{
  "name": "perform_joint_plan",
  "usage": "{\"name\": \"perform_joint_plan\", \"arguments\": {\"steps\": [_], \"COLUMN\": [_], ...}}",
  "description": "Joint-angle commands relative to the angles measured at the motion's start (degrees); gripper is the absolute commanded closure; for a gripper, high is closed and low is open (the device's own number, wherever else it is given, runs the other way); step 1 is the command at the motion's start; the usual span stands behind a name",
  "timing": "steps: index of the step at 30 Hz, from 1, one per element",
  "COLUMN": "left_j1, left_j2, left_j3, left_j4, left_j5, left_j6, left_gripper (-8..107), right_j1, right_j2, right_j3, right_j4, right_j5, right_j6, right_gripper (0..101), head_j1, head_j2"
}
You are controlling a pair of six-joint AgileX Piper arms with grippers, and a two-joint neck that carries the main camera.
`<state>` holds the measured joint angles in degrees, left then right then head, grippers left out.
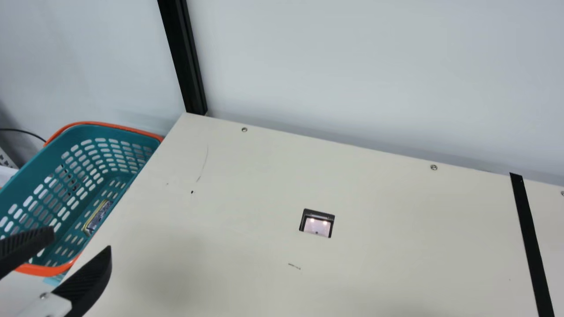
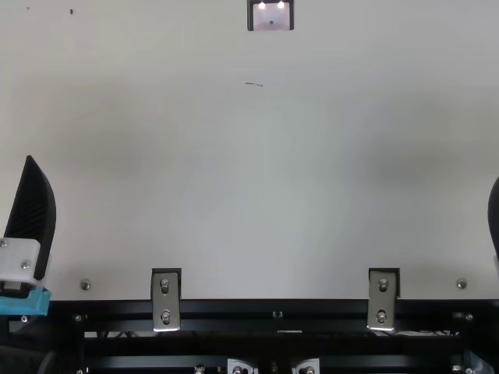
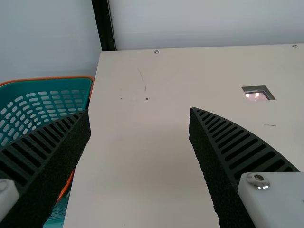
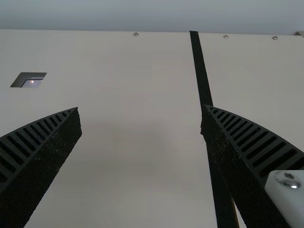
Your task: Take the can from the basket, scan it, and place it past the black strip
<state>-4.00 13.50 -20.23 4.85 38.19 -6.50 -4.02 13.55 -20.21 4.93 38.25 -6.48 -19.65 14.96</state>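
The can [image 1: 98, 217] lies low in the basket [image 1: 66, 141], beside the table's [image 1: 246, 185] left edge. It looks hard and maybe slippery; pinch its middle. The left hand [image 1: 81, 241] is apart, and so is the right hand [image 4: 141, 107].

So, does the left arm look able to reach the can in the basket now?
Probably yes: its tool is open near the open-topped basket, but the can lies near one side, which may leave little room.

The cream bench [image 1: 220, 264] extends ahead of the left fingers [image 1: 89, 279]. A scanner window [image 1: 317, 225] is inset forward-right of these fingers; a black strip [image 1: 531, 237] lies farther right.
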Motion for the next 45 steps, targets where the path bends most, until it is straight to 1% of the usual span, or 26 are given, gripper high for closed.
{"name": "perform_joint_plan", "arguments": {"steps": [1, 5, 12, 45], "left_j1": [0.00, 0.00, 0.00, 0.16], "left_j2": [0.00, 0.00, 0.00, 0.06], "left_j3": [0.00, 0.00, 0.00, -0.04], "left_j4": [0.00, 0.00, 0.00, -0.10], "left_j5": [0.00, 0.00, 0.00, -0.04], "left_j6": [0.00, 0.00, 0.00, 0.17], "left_gripper": [9, 9, 9, 9], "right_j1": [0.00, 0.00, 0.00, 0.00], "right_j2": [0.00, 0.00, 0.00, 0.00], "right_j3": [0.00, 0.00, 0.00, 0.00], "right_j4": [0.00, 0.00, 0.00, 0.00], "right_j5": [0.00, 0.00, 0.00, 0.00], "right_j6": [0.00, 0.00, 0.00, 0.00], "right_gripper": [0, 0, 0, 0], "head_j1": [-2.68, -4.25, -5.12, -5.20], "head_j2": [1.72, 3.12, 5.63, 6.13]}}
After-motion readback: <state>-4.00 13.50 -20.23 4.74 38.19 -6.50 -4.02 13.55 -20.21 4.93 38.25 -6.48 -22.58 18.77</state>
